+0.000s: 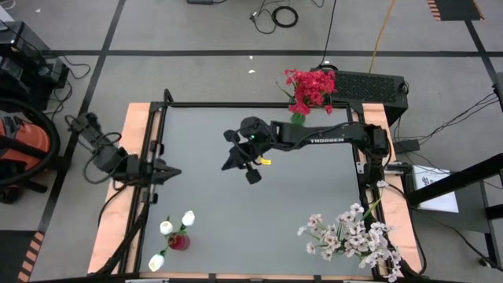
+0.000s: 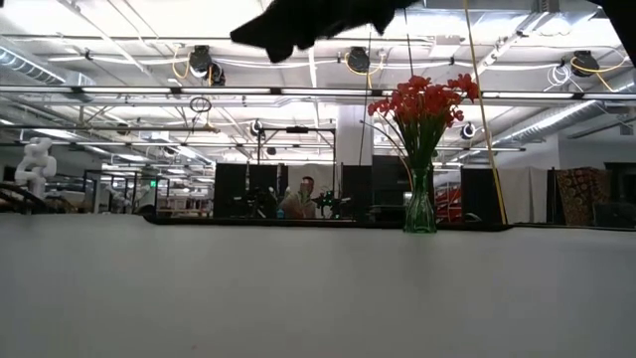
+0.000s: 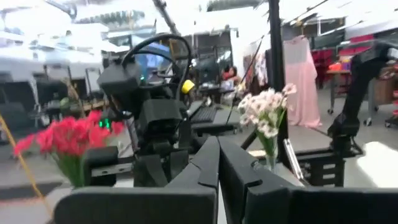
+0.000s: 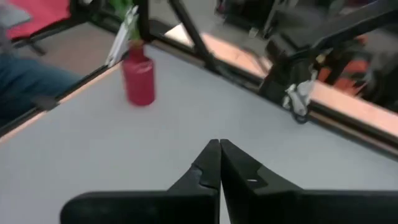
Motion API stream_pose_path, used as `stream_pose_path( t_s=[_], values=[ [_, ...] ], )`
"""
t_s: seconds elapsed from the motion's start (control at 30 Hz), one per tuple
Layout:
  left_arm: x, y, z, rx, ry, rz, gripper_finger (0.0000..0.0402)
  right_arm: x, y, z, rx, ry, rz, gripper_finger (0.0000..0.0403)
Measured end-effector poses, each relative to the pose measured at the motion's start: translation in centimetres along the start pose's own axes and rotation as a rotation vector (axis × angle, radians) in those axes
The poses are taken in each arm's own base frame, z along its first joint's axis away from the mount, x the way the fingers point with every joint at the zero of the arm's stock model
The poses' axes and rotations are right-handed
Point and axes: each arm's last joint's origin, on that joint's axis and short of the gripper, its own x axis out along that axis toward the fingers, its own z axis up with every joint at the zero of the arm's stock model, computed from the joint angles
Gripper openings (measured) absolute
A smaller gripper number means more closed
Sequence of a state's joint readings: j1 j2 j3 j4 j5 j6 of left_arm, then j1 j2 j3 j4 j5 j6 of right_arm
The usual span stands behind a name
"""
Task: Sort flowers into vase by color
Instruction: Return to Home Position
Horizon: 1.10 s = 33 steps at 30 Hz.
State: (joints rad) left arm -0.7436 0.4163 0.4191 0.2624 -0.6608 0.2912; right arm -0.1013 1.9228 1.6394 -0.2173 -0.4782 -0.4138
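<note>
My left pincer [image 1: 171,171] is at the table's [image 1: 299,196] 9 o'clock edge, fingers pressed together on nothing. It is moving but well apart from everything, so it worries me little.

At 7 o'clock stands the red vase [image 1: 179,242] with three white tulips [image 1: 189,218] in it. From my right wrist I look straight across bare table at it. If I dipped or swung toward 7 o'clock instead of pulling away, closed fingers could clip that narrow bottle and topple it, and I judge it top-heavy with the stems in it.

My right pincer [image 4: 219,157] hangs above the middle of the table, fingers together and empty, with the whole right arm stretched out from the 3 o'clock side. No loose flower lies on the table, so the sorting looks finished and what remains is folding this arm home.

That fold is where I see the real risk. The red blossoms [image 1: 310,88] stand in a slim glass vase [image 2: 419,209] at 1 o'clock, just beside my forearm as seen from above. A tall bunch on a small foot tips easily, so if my elbow swings wide toward 12 o'clock, I could brush the stems and send it over the edge.

The pale pink-white sprays [image 1: 354,232] spread wide at 5 o'clock near my right base. A low, fast retreat could snag their outer sprigs, so I should lift first and then draw straight back toward 3 o'clock.
</note>
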Motion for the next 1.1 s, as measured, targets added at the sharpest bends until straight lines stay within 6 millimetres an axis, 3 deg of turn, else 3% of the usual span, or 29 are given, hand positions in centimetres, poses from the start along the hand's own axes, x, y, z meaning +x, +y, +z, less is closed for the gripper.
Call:
stream_pose_path(
  t_s=[0.17,0.43,0.57,0.8,0.93,1.1],
  values=[
    [0.8,0.4,-2.2,-0.014,0.072,-0.034,0.0003,1.2,0.2,-2.8,0.016,-0.091,-0.110,0.0000],
    [1.4,1.7,-6.9,-0.050,0.101,-0.023,0.0003,1.6,0.6,-5.6,0.118,-0.053,-0.147,0.0000],
    [1.4,2.4,-8.2,-0.099,0.080,-0.061,0.0002,-0.3,2.3,-6.3,0.209,-0.031,-0.134,0.0000],
    [1.4,3.2,-8.8,-0.129,0.098,-0.076,0.0002,-4.9,9.8,-6.8,0.266,-0.015,-0.279,0.0000],
    [1.4,3.4,-8.9,-0.098,0.100,-0.062,0.0002,-7.7,12.9,-6.3,0.287,-0.076,-0.367,0.0000],
    [1.3,3.9,-9.6,-0.096,0.107,-0.063,0.0002,-9.4,16.1,-7.0,0.300,-0.109,-0.358,0.0000]
  ],
)
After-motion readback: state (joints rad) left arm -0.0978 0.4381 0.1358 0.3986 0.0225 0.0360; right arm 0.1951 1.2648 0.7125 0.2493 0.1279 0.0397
